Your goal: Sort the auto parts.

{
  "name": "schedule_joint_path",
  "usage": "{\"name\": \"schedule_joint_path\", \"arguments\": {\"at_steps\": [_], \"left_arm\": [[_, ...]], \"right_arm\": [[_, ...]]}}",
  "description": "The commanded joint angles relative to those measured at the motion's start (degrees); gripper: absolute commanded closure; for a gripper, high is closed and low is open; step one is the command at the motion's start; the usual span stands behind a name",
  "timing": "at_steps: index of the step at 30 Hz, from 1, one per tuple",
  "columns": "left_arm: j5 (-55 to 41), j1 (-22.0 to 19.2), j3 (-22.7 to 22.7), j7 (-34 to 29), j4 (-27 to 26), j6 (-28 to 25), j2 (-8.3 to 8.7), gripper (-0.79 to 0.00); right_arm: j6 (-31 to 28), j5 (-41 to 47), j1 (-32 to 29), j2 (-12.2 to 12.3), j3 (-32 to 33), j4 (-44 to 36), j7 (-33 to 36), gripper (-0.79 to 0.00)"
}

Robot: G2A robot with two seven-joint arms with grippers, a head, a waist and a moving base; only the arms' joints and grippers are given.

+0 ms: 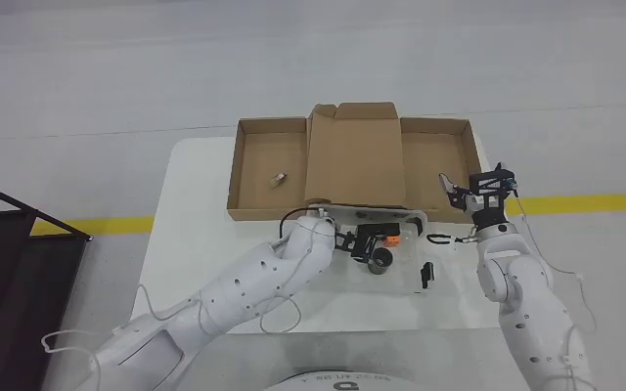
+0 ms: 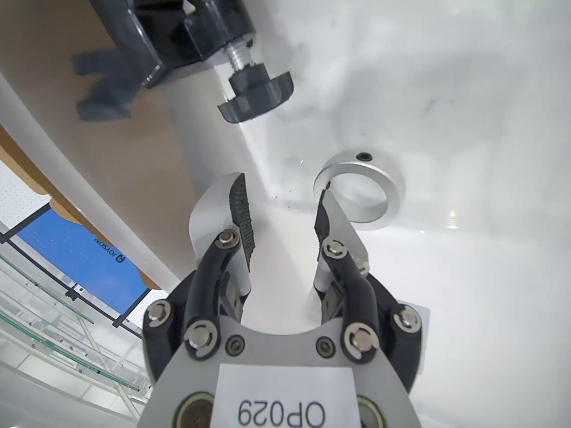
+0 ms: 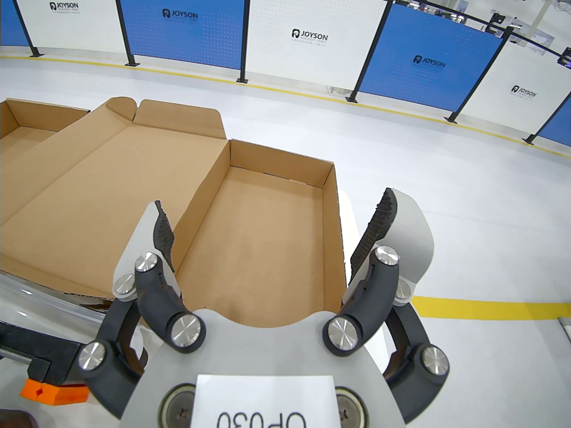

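A white printed sticker [image 2: 272, 398] is stuck on each hand's base. The left hand [image 2: 281, 200] is held roughly half open with nothing gripped, down in a clear tray [image 1: 406, 283] at 6 o'clock of the cardboard box [image 1: 352, 166] on the bench [image 1: 196, 195]. A shiny silver ring [image 2: 359, 189] with a tiny set screw is laid flat in there, hole facing up, just beside one finger [image 2: 337, 224]. The right hand [image 3: 272, 207] is spread wide and empty at the box's 3 o'clock end.
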Motion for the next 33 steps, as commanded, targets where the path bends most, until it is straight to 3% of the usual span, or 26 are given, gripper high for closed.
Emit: {"name": "schedule_joint_path", "arguments": {"at_steps": [1,10,12,13,18,25,26,28,29,30,33], "left_arm": [[-0.33,-0.28,0.17,-0.02,0.98,0.02,-0.33,-0.302],[-1.97,-1.04,0.45,0.9,3.56,-0.51,-1.58,-0.203],[-2.13,-1.19,0.47,1.23,3.96,-0.65,-1.79,-0.12],[-2.09,-1.25,0.49,1.32,4.15,-0.65,-1.87,0.0],[-2.01,-1.29,0.07,2.02,3.8,-0.68,-2.07,0.0],[-1.95,0.63,-1.6,0.84,-0.58,-0.84,-1.24,0.0],[-2.14,0.91,-1.81,1.06,-0.95,-1.06,-1.04,-0.123],[-2.55,1.23,-2.0,1.65,-1.13,-1.66,-0.6,-0.286],[-2.61,1.21,-1.96,1.92,-1.14,-1.92,-0.39,-0.332],[-2.83,1.21,-1.96,2.08,-1.1,-2.09,-0.2,-0.366],[-3.15,1.1,-1.76,1.8,-0.99,-1.81,0.28,-0.369]], "right_arm": [[0.0,0.0,0.0,0.0,0.0,0.0,0.0,-0.785],[0.0,0.0,0.0,0.0,0.0,0.0,0.0,-0.785],[0.0,0.0,0.0,0.0,0.0,0.0,0.0,-0.785],[0.0,0.0,0.0,0.0,0.0,0.0,0.0,-0.785],[0.0,0.0,0.0,0.0,0.0,0.0,0.0,-0.785],[0.0,0.0,0.0,0.0,0.0,0.0,0.0,-0.785],[0.0,0.0,0.0,0.0,0.0,0.0,0.0,-0.785],[0.0,0.0,0.0,0.0,0.0,0.0,0.0,-0.785],[0.0,0.0,0.0,0.0,0.0,0.0,0.0,-0.785],[0.0,0.0,0.0,0.0,0.0,0.0,0.0,-0.785],[0.0,0.0,0.0,0.0,0.0,0.0,0.0,-0.785]]}}
